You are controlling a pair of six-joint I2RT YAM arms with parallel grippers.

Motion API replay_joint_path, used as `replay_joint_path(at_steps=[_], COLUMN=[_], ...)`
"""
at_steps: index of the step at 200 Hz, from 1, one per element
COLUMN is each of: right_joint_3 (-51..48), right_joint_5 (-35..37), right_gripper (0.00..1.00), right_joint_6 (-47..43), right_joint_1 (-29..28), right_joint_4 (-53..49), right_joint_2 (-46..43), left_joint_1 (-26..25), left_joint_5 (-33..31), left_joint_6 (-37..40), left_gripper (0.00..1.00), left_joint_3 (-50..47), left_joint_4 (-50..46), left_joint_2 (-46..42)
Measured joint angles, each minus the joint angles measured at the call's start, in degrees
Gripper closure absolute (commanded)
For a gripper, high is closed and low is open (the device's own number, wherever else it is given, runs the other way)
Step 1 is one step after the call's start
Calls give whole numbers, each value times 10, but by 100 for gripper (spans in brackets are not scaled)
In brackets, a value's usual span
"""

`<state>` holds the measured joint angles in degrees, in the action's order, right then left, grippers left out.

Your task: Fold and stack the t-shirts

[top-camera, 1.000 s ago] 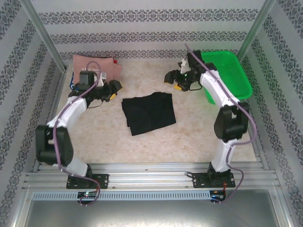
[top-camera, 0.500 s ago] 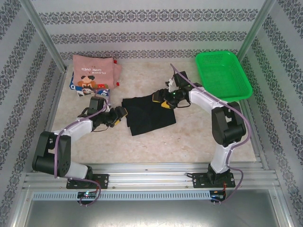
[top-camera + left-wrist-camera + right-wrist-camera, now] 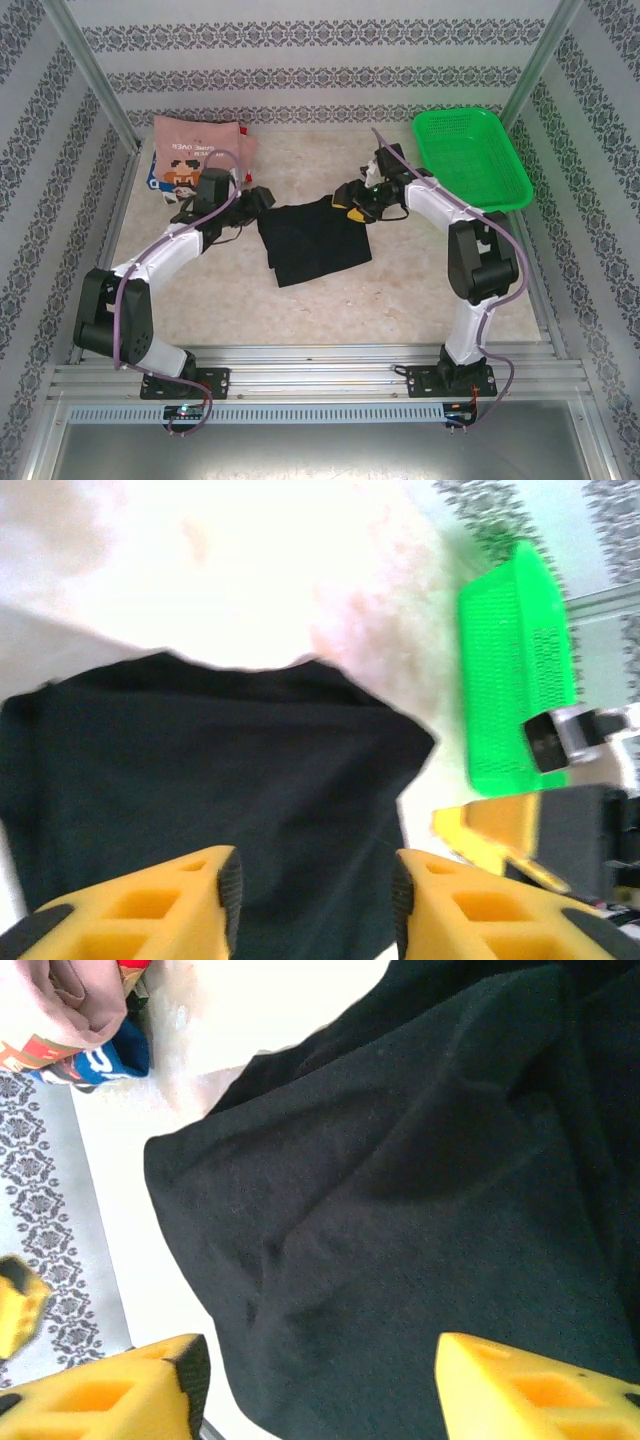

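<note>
Table (image 3: 420,290): pale marbled top, both arms reaching in over it.

Black t-shirt (image 3: 315,240): lies flat and roughly squared mid-table, between the two grippers. Its left far corner sits directly under the left gripper (image 3: 258,200); its right far corner sits directly under the right gripper (image 3: 348,206). Creases run across the cloth below the right gripper.

Green basket (image 3: 470,165): to the right of the right gripper, well apart from the black t-shirt.

Pink t-shirt (image 3: 195,140): folded, pixel figure facing up, beyond and to the left of the left gripper, close to it. It lies on top of the blue-and-white t-shirt (image 3: 150,182), of which an edge shows at the left side.

Left gripper (image 3: 315,900): jaws partly apart, a moderate gap, black cloth seen through the gap below the fingertips. The pads do not touch the cloth; nothing is clamped.

Right gripper (image 3: 315,1365): jaws wider apart than the left's, black cloth filling the gap beneath. No grip visible.
</note>
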<state>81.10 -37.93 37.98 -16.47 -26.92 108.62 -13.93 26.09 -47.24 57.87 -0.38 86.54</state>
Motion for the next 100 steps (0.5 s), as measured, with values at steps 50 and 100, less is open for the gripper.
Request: replay_joint_path(at_steps=[50,100], right_joint_3=[-62,-74], right_joint_5=[0,58], right_gripper=[70,75], right_joint_6=[22,24], right_joint_1=[-18,-24], right_joint_4=[10,1], right_joint_2=[-8,15], left_joint_1=[-57,-73], left_joint_5=[32,29], left_joint_6=[-27,-40], left_gripper=[76,79], left_joint_3=[60,84], left_joint_4=[50,77], left_joint_2=[158,283])
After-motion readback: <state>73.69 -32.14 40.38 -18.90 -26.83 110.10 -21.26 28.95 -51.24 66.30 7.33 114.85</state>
